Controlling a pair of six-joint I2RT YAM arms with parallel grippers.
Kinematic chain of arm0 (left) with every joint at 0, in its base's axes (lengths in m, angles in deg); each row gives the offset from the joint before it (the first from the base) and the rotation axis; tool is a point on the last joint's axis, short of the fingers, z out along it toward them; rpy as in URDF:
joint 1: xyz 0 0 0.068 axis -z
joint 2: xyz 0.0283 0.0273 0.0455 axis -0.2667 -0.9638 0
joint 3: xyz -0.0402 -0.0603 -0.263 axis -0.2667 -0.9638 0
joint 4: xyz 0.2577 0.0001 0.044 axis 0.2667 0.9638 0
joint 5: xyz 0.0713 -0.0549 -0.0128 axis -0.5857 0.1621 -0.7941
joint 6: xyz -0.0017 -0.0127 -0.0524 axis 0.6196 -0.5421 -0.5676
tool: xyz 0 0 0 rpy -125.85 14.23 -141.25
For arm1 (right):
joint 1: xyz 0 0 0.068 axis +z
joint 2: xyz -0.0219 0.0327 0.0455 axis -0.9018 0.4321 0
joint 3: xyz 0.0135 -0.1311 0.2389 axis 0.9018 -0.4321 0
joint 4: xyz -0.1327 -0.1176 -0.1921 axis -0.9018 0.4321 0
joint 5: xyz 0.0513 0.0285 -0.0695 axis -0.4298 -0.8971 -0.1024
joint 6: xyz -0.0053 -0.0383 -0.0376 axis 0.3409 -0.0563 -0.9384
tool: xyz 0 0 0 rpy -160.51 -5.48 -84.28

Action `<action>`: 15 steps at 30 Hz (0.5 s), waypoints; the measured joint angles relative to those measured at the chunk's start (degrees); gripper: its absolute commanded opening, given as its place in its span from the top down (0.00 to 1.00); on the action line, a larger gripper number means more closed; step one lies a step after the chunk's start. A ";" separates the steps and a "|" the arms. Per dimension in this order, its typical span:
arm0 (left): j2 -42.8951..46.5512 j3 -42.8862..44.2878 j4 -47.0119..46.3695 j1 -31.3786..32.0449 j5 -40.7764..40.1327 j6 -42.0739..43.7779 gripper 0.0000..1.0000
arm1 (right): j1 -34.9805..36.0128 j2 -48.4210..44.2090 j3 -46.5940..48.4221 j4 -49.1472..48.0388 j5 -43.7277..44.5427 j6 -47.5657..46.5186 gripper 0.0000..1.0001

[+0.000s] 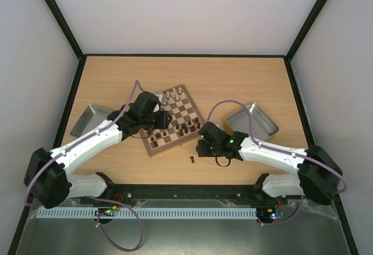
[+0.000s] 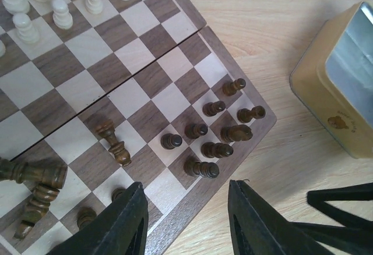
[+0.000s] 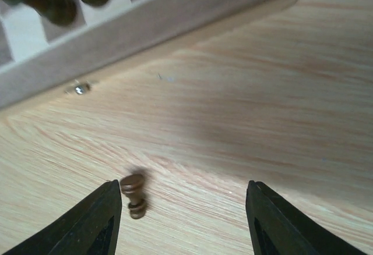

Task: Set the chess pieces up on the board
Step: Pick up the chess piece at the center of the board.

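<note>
The board [image 1: 185, 110] lies mid-table, and its checks fill the left wrist view [image 2: 145, 80]. Cream pieces [image 2: 58, 10] stand along its far edge. Several dark pieces [image 2: 215, 133] stand near its right corner, and others lie toppled [image 2: 113, 144] at the near left. My left gripper [image 2: 186, 205] is open and empty above the board's near edge; it also shows in the top view [image 1: 158, 127]. My right gripper [image 3: 183, 208] is open over bare table [image 1: 200, 148]. A dark pawn [image 3: 134, 195] stands blurred just beside its left finger [image 3: 96, 223], off the board [image 1: 192, 159].
A silver metal tray [image 1: 87, 121] lies left of the board. An open tin [image 1: 252, 121] stands to the right, also in the left wrist view [image 2: 335, 86]. The board's wooden side edge [image 3: 145, 25] crosses the top of the right wrist view.
</note>
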 measured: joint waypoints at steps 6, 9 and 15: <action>4.28 -2.12 -1.31 0.00 -1.73 -0.83 0.57 | 4.15 9.31 4.72 1.36 0.74 -1.01 0.45; 5.57 -3.15 -1.79 0.00 -2.38 -0.98 0.57 | 6.67 14.23 8.52 1.79 1.11 -1.27 0.48; 7.21 -4.85 -1.97 0.00 -3.23 -1.01 0.56 | 10.45 20.92 13.46 2.40 2.19 -1.29 0.61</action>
